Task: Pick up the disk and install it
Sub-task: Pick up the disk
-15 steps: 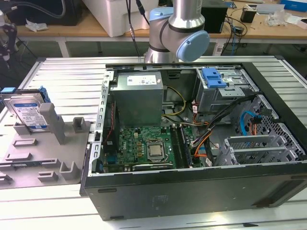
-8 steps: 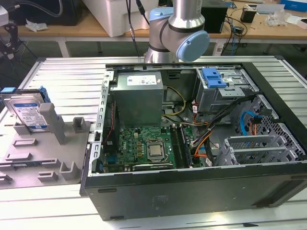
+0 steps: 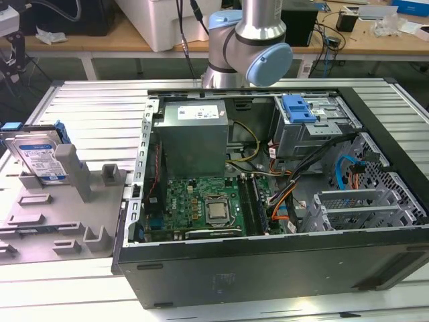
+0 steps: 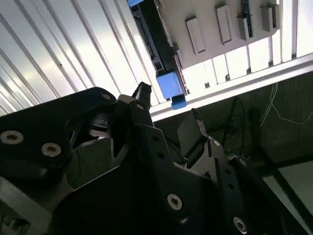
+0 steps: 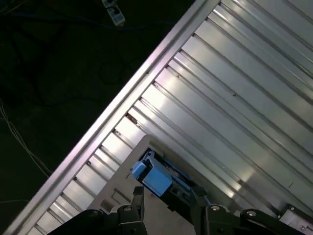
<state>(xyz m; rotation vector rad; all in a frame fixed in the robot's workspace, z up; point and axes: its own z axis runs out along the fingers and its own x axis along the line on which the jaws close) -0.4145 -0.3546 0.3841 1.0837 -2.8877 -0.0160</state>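
Note:
The disk (image 3: 40, 157) stands on edge, leaning in a grey holder (image 3: 67, 221) on the table at the exterior view's left. It is silver with a white-and-blue label and blue side rails. In both wrist views its blue rail end (image 4: 171, 84) (image 5: 156, 180) appears just past the black fingertips. My gripper (image 4: 168, 107) (image 5: 166, 195) is open, with its fingers apart on either side of that blue end and not touching it. Nothing is held. Most of the disk's body is clear of the fingers in the wrist views.
An open computer case (image 3: 375, 268) fills the middle and right of the slatted metal table (image 3: 94, 107). Inside are a grey power-supply box (image 3: 194, 134), a motherboard (image 3: 201, 204), cables and a drive cage with a bare blue bracket (image 3: 298, 109). The arm's elbow (image 3: 251, 47) stands behind the case.

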